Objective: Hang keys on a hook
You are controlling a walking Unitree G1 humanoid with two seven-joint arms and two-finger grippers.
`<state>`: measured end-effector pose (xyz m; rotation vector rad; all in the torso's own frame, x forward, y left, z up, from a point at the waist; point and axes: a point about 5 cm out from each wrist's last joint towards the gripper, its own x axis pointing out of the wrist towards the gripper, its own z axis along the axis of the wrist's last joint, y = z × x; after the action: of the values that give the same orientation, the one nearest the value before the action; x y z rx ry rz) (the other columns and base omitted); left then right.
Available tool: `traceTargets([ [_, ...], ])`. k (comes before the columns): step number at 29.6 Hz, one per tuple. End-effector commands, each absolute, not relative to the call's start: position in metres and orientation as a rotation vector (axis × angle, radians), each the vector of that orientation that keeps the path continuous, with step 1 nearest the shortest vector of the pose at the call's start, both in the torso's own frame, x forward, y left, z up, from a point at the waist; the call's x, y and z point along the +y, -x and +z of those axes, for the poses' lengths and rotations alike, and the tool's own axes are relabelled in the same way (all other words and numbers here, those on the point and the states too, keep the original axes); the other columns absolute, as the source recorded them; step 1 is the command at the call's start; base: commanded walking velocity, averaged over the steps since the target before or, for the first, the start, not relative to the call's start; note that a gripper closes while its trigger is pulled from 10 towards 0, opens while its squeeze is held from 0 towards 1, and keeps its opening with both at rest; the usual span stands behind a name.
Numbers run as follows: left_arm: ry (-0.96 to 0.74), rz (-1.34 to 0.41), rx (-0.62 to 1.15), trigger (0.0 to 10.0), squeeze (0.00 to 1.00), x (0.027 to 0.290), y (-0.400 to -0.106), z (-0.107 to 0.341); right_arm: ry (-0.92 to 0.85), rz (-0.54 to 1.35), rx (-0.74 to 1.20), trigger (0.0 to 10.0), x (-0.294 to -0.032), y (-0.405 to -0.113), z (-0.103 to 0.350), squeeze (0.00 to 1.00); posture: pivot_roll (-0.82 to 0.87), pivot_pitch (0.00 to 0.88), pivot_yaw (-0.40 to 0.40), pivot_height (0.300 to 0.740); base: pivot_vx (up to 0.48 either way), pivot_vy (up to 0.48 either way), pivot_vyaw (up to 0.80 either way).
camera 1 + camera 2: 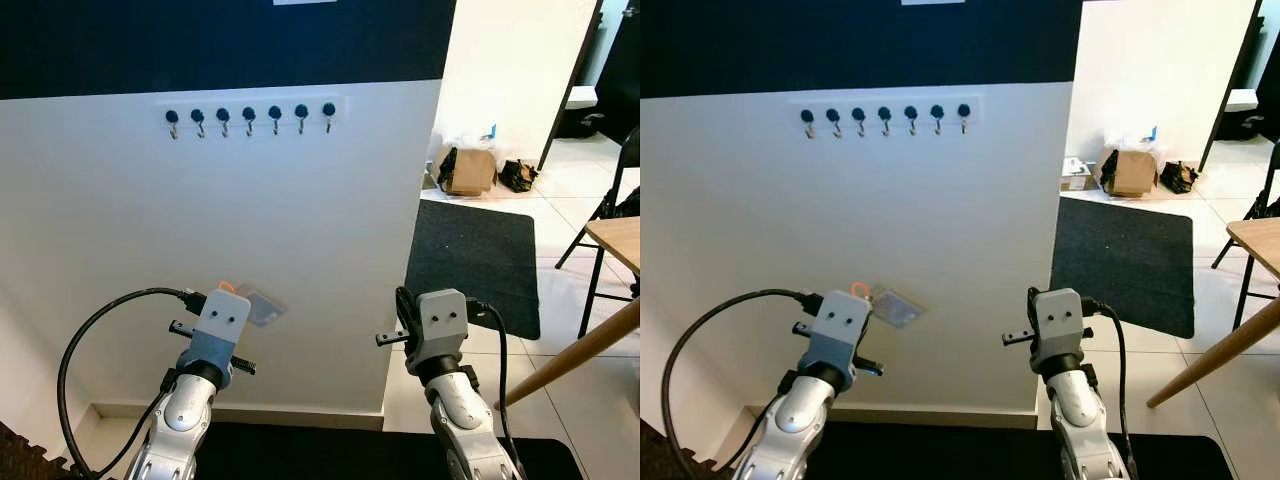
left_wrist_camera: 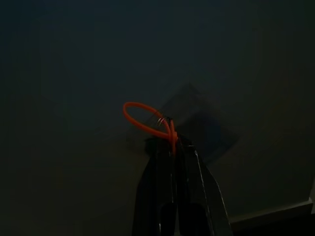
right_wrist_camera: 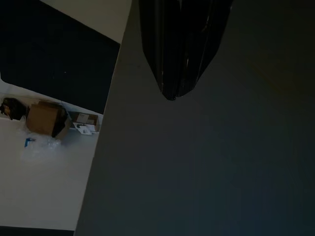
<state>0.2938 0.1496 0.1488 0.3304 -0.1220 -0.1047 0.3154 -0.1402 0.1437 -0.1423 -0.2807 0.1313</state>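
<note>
While both silver arms are raised low in front of a white wall, the left gripper [image 2: 173, 142] has its two long black fingers pressed together on an orange cord loop [image 2: 145, 119], from which a flat, translucent grey key tag [image 1: 262, 306] hangs against the wall just beyond the fingertips. A row of seven small metal hooks with round dark knobs [image 1: 249, 119] is fixed to a white rail high on the wall, just below a dark navy band, well above the held tag. The right gripper [image 3: 173, 88] points at the wall near its outer corner, its black fingers drawn close together and holding nothing. To the right, past the corner, a dark grey floor mat [image 1: 478, 262] lies on pale tiles, with a brown cardboard box [image 1: 470, 170] behind it and a light wooden table [image 1: 620, 240] at the edge.
</note>
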Motion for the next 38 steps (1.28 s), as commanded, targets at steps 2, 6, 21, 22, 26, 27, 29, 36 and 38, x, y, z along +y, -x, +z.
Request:
traceTargets([
  [2,-0.353,-0.110,-0.124,10.0,0.00,0.152,-0.292,0.148,0.138,0.134,-0.263,10.0,-0.139,-0.314,0.140,0.00,0.08,0.109,0.069,0.740,0.480,0.000,0.00],
  [6,-0.350,-0.105,-0.124,10.0,0.00,0.152,-0.291,0.148,0.138,0.136,-0.263,10.0,-0.139,-0.314,0.140,0.00,0.08,0.110,0.068,0.740,0.480,0.000,0.00],
  [21,-0.328,-0.055,-0.134,10.0,0.00,0.159,-0.291,0.151,0.139,0.139,-0.261,10.0,-0.139,-0.314,0.139,0.00,0.09,0.114,0.066,0.740,0.313,0.000,0.00],
  [22,-0.325,-0.051,-0.137,10.0,0.00,0.160,-0.291,0.151,0.139,0.139,-0.260,10.0,-0.139,-0.314,0.139,0.00,0.09,0.114,0.066,0.740,0.000,0.000,0.00],
  [26,-0.319,-0.046,-0.140,10.0,0.00,0.163,-0.289,0.151,0.141,0.139,-0.253,10.0,-0.139,-0.313,0.137,0.00,0.09,0.114,0.066,0.740,0.000,0.000,0.00],
  [27,-0.320,-0.046,-0.138,10.0,0.00,0.164,-0.288,0.150,0.146,0.135,-0.240,10.0,-0.141,-0.312,0.133,0.00,0.09,0.115,0.065,0.740,0.000,0.000,0.00],
  [29,-0.322,-0.045,-0.135,10.0,0.00,0.165,-0.287,0.150,0.152,0.130,-0.221,10.0,-0.143,-0.309,0.127,0.00,0.09,0.116,0.064,0.740,0.000,0.000,0.00],
  [36,-0.330,-0.038,-0.125,10.0,0.00,0.167,-0.284,0.147,0.194,0.095,-0.097,10.0,-0.155,-0.291,0.087,0.00,0.09,0.118,0.063,0.740,0.000,0.000,0.00],
  [38,-0.331,-0.038,-0.123,10.0,0.00,0.168,-0.284,0.147,0.199,0.089,-0.080,10.0,-0.157,-0.288,0.082,0.00,0.08,0.119,0.066,0.740,0.000,0.000,0.00],
])
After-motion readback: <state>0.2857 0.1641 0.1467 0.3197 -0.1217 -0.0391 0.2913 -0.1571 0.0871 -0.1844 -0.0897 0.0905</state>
